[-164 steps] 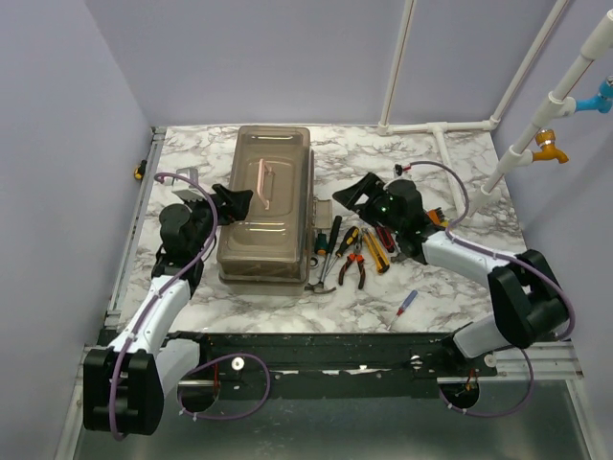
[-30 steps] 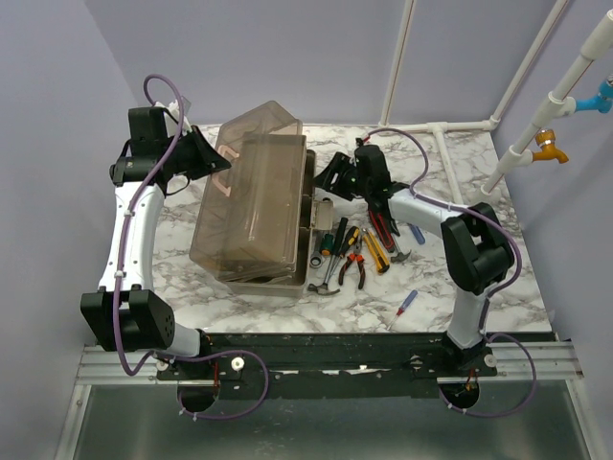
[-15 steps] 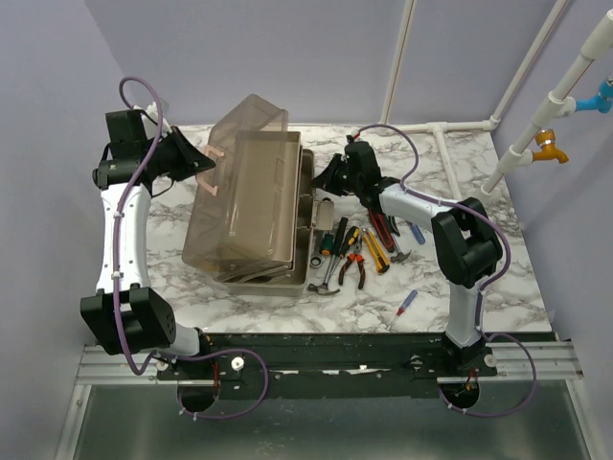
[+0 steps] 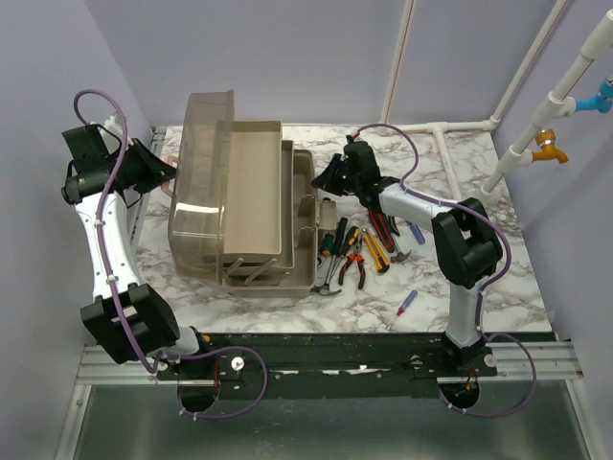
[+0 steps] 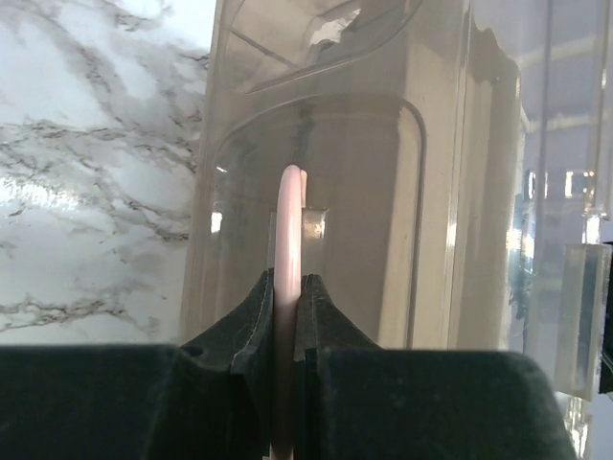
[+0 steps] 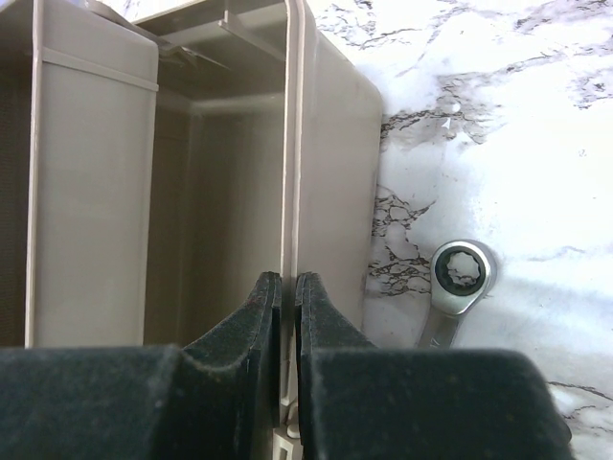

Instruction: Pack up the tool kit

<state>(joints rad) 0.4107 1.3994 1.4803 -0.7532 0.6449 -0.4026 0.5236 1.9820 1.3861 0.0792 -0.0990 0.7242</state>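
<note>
The tool kit's beige box [image 4: 305, 206] stands open on the marble table. Its smoky lid [image 4: 196, 182] is swung partway over to the left and a fold-out tray [image 4: 251, 192] is raised between lid and box. My left gripper [image 4: 163, 172] [image 5: 287, 287] is shut on the lid's pink handle [image 5: 287, 216]. My right gripper [image 4: 326, 179] [image 6: 289, 283] is shut on the box's right wall [image 6: 292, 144], one finger inside and one outside. A hammer [image 4: 326, 281], pliers [image 4: 354, 268] and screwdrivers [image 4: 335, 235] lie just right of the box. A wrench [image 6: 460, 276] lies beside that wall.
A small red-and-blue screwdriver [image 4: 407, 303] lies alone near the front right. White pipes [image 4: 441, 125] run along the back right of the table. Purple walls stand close on the left and behind the table.
My left gripper has pulled the pink handle left and up, swinging the lid partway open and unfolding the tray. My right gripper has closed on the box's right wall.
</note>
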